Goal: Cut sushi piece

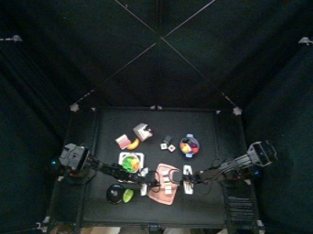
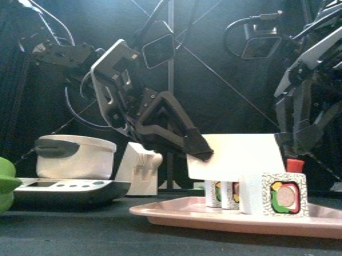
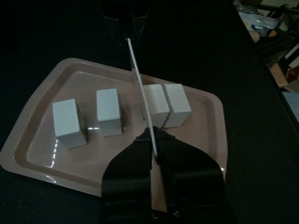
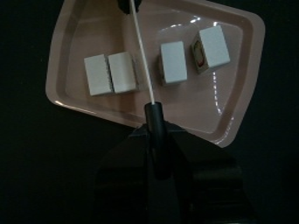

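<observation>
A pink tray (image 3: 52, 96) holds several white sushi pieces in a row. The knife (image 3: 138, 83) shows edge-on as a thin white line across the tray, in the gap between a lone piece (image 3: 107, 111) and a touching pair (image 3: 165, 106). My left gripper (image 3: 149, 154) is shut on one end of the blade. My right gripper (image 4: 152, 131) is shut on the black handle (image 4: 151, 118) at the other end, over the same tray (image 4: 82, 35). In the front view the broad white blade (image 2: 243, 157) sits just above the pieces (image 2: 282, 193).
In the front view a white pot (image 2: 74, 156) and a grey flat base (image 2: 60, 192) stand at the left, with a green object (image 2: 6, 180) at the edge. The top view shows a green bowl left of the tray and a colourful dish (image 1: 191, 144) behind it.
</observation>
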### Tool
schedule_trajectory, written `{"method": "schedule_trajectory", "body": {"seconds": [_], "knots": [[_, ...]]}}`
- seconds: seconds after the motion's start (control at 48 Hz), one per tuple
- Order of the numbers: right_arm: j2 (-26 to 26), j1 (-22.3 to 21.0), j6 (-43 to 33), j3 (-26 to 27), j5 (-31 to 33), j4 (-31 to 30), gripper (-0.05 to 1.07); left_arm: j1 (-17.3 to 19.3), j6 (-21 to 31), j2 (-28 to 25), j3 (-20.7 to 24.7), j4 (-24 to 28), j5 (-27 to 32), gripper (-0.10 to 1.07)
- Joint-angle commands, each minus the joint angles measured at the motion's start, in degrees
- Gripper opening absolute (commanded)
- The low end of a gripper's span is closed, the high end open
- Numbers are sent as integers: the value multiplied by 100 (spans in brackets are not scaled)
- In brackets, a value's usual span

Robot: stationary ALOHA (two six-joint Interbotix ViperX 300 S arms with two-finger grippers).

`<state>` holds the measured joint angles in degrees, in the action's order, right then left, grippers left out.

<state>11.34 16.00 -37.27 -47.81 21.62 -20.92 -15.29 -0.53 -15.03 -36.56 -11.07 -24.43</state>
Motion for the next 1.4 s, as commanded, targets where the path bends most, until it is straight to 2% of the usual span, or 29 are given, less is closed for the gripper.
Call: {"method": "schedule_trajectory", "body": {"seconds": [0.0, 0.188, 0.417, 0.708, 1.146, 1.375], "knots": [[193, -53, -9, 79, 88, -26, 25, -62, -26, 264, 70, 62, -35, 38], [378, 9, -18, 132, 316, 9, 24, -62, -26, 439, 26, 185, -35, 38], [475, 211, -26, 97, 149, 185, 24, -105, -9, 360, 44, 378, -35, 38], [237, 360, -26, 44, -114, 475, 24, -334, 18, 62, 193, 343, -26, 38], [0, 334, -18, 9, -202, 466, 24, -316, 9, 18, 193, 185, 53, 38], [-229, 334, -18, -26, -439, 483, 24, -316, 18, -185, 220, 176, 70, 38]]}}
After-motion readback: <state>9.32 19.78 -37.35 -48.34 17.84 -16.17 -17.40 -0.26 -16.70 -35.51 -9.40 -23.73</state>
